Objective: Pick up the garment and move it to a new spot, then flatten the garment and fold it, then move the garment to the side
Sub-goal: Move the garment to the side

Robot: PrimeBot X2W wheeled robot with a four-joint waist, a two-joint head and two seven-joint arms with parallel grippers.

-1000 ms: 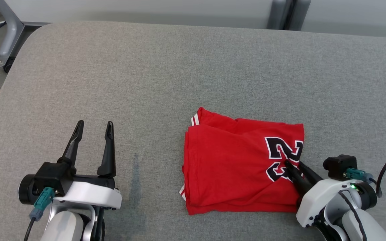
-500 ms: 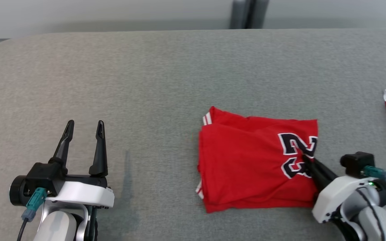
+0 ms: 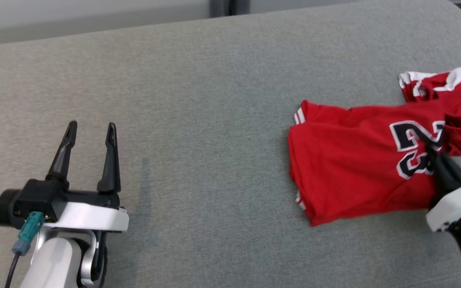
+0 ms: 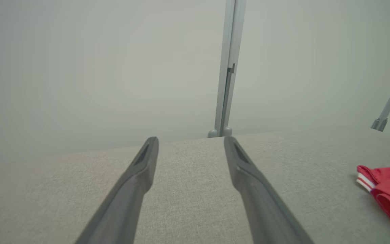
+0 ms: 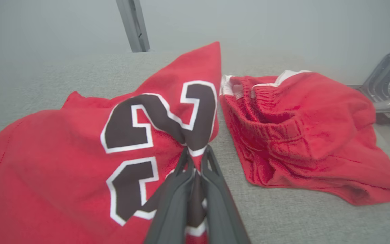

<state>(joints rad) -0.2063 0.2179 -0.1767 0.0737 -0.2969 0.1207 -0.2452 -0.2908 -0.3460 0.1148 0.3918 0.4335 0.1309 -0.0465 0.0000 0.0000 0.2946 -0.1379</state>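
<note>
The garment (image 3: 350,172) is a folded red jersey with a black number, lying on the grey padded table (image 3: 194,100) at the right. My right gripper (image 3: 430,147) is shut on its right edge by the number, and the cloth bunches up between the fingers. The right wrist view has the pinch close up, with the gripper (image 5: 196,154) shut on the garment (image 5: 63,152). Far to the left, my left gripper (image 3: 90,128) hovers open and empty over bare table. In the left wrist view its fingers (image 4: 191,140) stand apart, with the garment (image 4: 389,189) at the right edge.
Crumpled red shorts (image 3: 460,104) with a white waistband lie just right of the jersey, near the table's rounded far right corner; up close, the shorts (image 5: 303,128) nearly touch its lifted edge. A grey post (image 4: 227,67) stands behind the table.
The camera has turned to the right, bringing the red shorts into view. My right gripper closed on the garment's right edge and drew it rightwards across the table. The left gripper stayed open.
</note>
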